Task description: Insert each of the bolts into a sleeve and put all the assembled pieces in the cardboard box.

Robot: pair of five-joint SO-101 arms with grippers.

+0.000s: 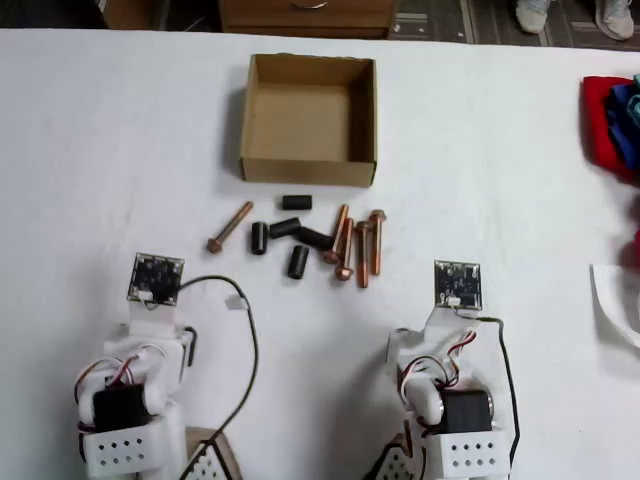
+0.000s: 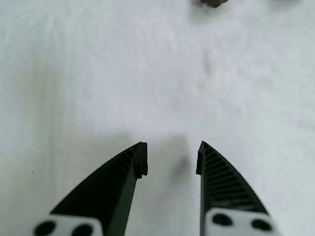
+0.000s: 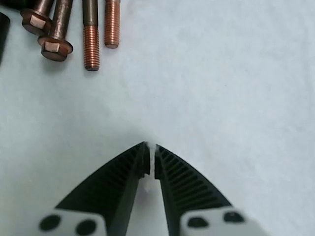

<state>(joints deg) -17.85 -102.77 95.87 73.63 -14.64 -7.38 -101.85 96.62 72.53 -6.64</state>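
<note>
My left pincer (image 2: 171,157) is spread and holds nothing; my right pincer (image 3: 151,160) is pressed together, also with nothing in it; both hang over the bare white surface (image 1: 120,150). In the high view the cardboard box (image 1: 308,172) has no piece inside and stands at 12 o'clock from the parts. The five black sleeves (image 1: 298,262) lie loose in the middle; four bolts (image 1: 377,243) lie close together at 3 o'clock from them, and a lone bolt (image 1: 231,227) lies apart at 9 o'clock.

I judge that no bolt is in a sleeve yet, so the step in hand is the first grasp. To do it well, I think the right pincer must spread first, then take the outermost bolt of the four, because its neighbours are very near and could be pushed. The grip should be on the shank near the head, leaving the thread free. The left pincer should take a sleeve across its side, so that the hole remains open for the bolt.
</note>
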